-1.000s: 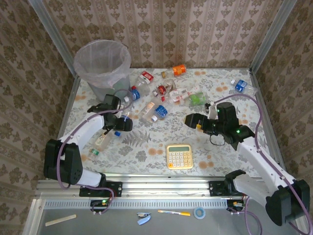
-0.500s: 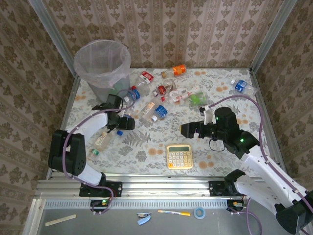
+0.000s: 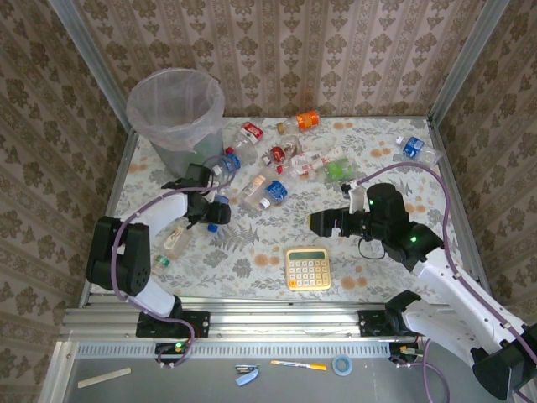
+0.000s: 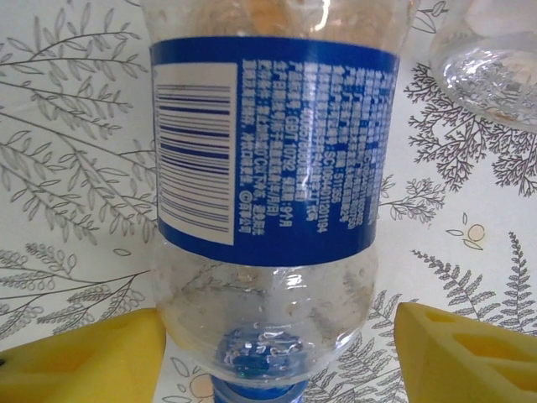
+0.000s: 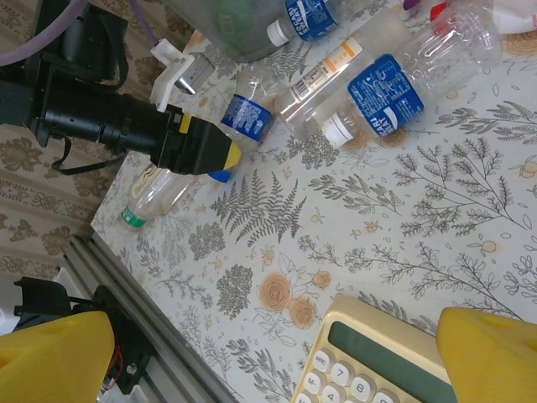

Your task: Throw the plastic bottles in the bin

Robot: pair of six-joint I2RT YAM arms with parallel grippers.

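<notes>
Clear crushed plastic bottle w/ blue printed label (image 4: 268, 159): thin glossy plastic, dented & creased. Its label is a smooth, shiny film.

Left gripper (image 4: 279, 353) fingers (image 4: 84, 361): yellow plastic, matt.

Left arm's black casing (image 5: 84, 117): smooth, satin sheen.

Table covering w/ grey fern & orange flower print (image 4: 75, 168): flat, matt. Cloth or paper, can't tell.

Round grey bin (image 3: 183, 154): smooth plastic, lined w/ translucent whitish plastic bag (image 3: 172, 96), thin & crinkly.

Yellow rectangular calculator (image 3: 308, 268): hard plastic, semi-gloss.

Silver rail along near edge (image 3: 268, 319): bare metal, dull shine, slotted.

Beige damask-pattern walls (image 3: 336, 50): matt, look like wallpaper.
</notes>
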